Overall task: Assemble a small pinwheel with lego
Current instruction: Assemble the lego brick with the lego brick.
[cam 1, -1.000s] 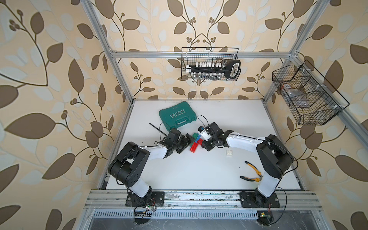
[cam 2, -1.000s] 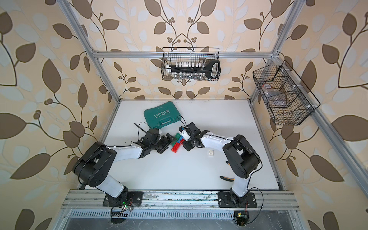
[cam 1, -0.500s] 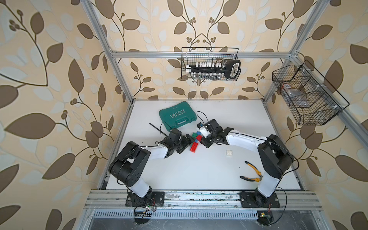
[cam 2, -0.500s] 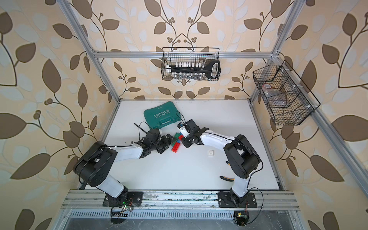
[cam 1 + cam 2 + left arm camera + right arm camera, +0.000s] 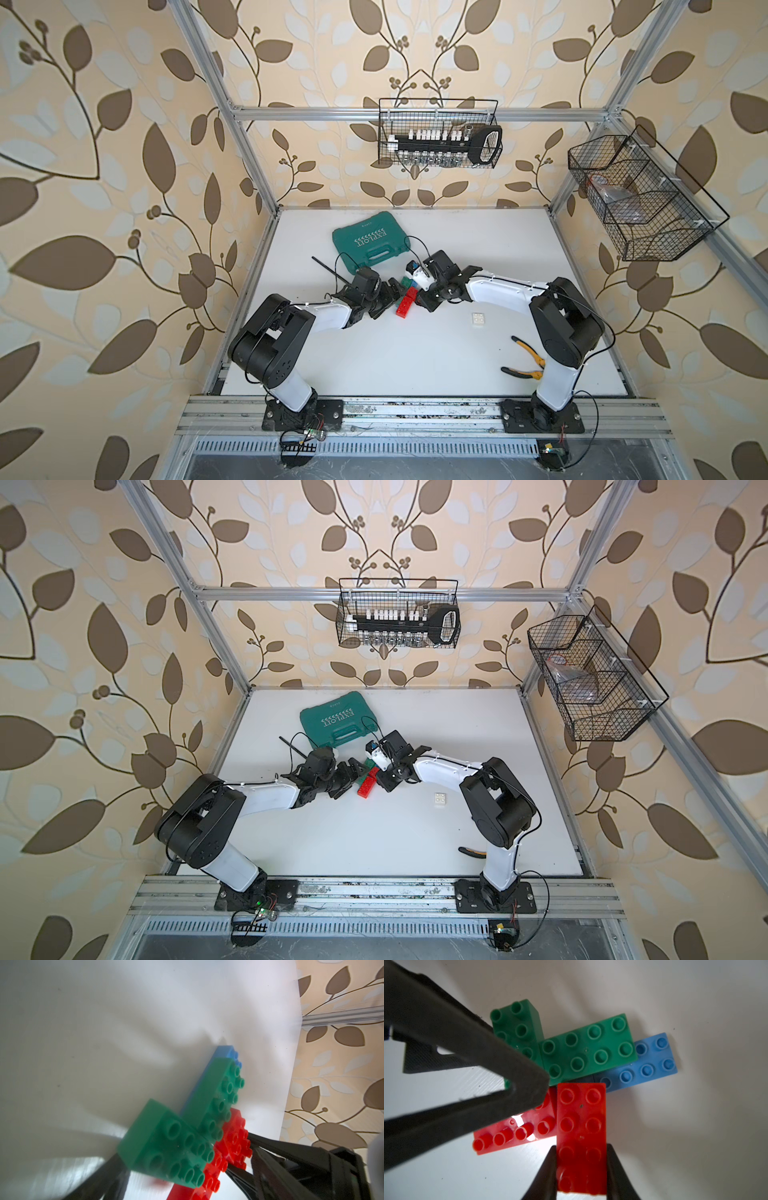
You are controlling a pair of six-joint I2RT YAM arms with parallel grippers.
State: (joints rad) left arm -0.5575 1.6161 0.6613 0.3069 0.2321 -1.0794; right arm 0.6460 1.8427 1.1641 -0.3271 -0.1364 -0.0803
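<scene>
step (likely): seat red brick (image 5: pixel 581 1113) on pinwheel (image 5: pixel 408 297) | pinwheel: on worktop (image 5: pixel 415 365) between both claws, near teal case (image 5: pixel 368 245) | right claw (image 5: pixel 581 1146): pinching red brick by its long sides | left claw (image 5: pixel 388 299): spread wide, straddling pinwheel's green end | advice: keep brick level, line studs up, press straight down, left claw bracing | white brick (image 5: pixel 478 320): apart, unplaced

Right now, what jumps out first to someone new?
The bright red, green and blue brick cluster mid-table. The right tool is shut on a red brick at its edge; the left tool is open on the opposite side. A teal case lies behind, a lone white brick on the robot's right.
</scene>
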